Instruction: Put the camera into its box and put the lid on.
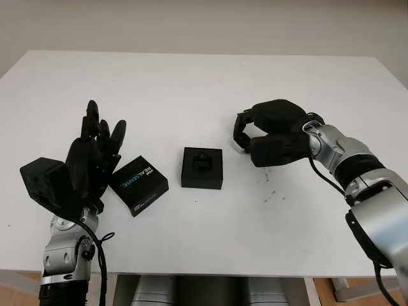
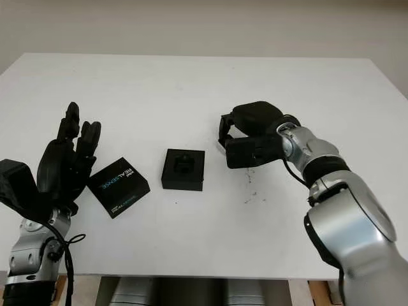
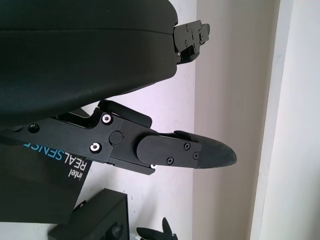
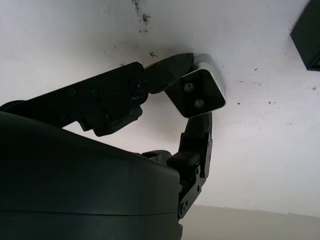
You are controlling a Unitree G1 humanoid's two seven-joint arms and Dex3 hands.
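The camera [image 4: 202,92], a small silver block with two screw holes, is pinched between the curled fingers of my right hand [image 1: 241,139], just above the table to the right of the box. The box [image 1: 202,168] is a black square base lying open mid-table, with a dark insert inside. Its black lid [image 1: 138,185], printed REALSENSE, lies flat to the left of the box. My left hand [image 1: 95,143] is open and raised upright just left of the lid, holding nothing.
The white table [image 1: 191,89] stretches wide behind the objects. Dark scuff marks [image 1: 271,191] dot the surface in front of my right hand. The table's near edge runs just past both forearms.
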